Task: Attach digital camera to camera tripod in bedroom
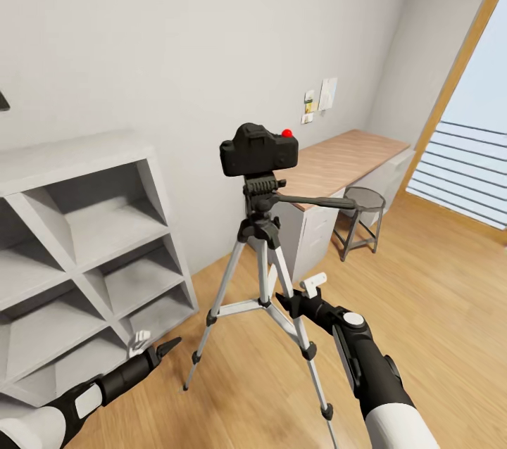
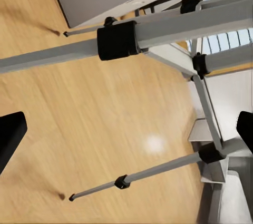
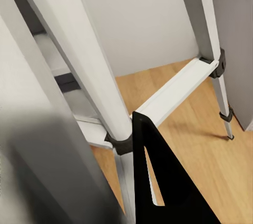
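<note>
The digital camera [image 1: 257, 150], black with a red button, sits on the head of the camera tripod [image 1: 262, 224], whose pan handle points right. My left gripper [image 1: 155, 343] hangs open low on the left, apart from the left leg; the left wrist view looks between the wide-apart fingertips [image 2: 11, 133] at the silver legs [image 2: 179, 29]. My right gripper [image 1: 301, 292] is closed on the right leg, just above where the spreader joins it. In the right wrist view its black finger [image 3: 163, 182] lies close by a leg [image 3: 79, 50].
White cube shelves [image 1: 84, 238] stand at the left against the wall. A wood-topped desk [image 1: 338, 160] with a wire stool [image 1: 362, 199] is behind the tripod. A slatted window [image 1: 465, 174] is at the right. Light wood floor [image 1: 436, 294] is open to the right.
</note>
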Tool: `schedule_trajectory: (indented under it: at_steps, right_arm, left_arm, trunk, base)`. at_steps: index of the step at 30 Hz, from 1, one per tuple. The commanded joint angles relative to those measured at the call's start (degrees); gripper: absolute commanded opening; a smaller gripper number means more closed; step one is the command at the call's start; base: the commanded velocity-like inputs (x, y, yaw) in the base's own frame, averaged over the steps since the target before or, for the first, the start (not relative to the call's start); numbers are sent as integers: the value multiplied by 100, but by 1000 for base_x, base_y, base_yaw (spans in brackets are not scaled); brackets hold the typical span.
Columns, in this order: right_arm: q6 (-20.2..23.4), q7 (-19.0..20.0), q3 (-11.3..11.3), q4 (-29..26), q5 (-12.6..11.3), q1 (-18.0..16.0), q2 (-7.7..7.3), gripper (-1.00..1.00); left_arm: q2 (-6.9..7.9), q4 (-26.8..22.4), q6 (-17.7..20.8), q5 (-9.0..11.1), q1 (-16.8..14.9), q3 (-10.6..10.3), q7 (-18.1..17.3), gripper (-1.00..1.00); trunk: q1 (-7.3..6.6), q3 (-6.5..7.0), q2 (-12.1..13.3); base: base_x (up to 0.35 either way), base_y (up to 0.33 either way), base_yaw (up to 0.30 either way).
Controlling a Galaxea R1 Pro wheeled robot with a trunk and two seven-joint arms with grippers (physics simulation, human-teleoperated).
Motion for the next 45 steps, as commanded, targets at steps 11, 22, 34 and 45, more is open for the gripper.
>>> schedule_trajectory:
  at_steps: [11,22,34,45]
  right_arm:
    - [54,31,-23,-9,137,-7,6,100]
    - [24,20,-38,-7,134,-7,6,100]
    - [-10,-3,-48,-11,127,-7,-3,100]
    - [-10,-6,-52,-16,127,-7,-3,100]
  left_arm:
    - [3,10,64,66,-3,-39,-374,100]
    - [-8,11,62,68,-3,-39,-567,100]
    - [-101,11,68,75,-3,-39,-438,100]
    - [-136,13,68,75,-3,-39,-222,100]
  trunk:
    - [3,-11,-12]
    - [3,-11,-12]
    - [3,-11,-12]
    - [3,-11,-12]
  base:
    - [0,0,0]
    - [0,0,0]
    - [-151,-136,0]
    - [-23,-24,0]
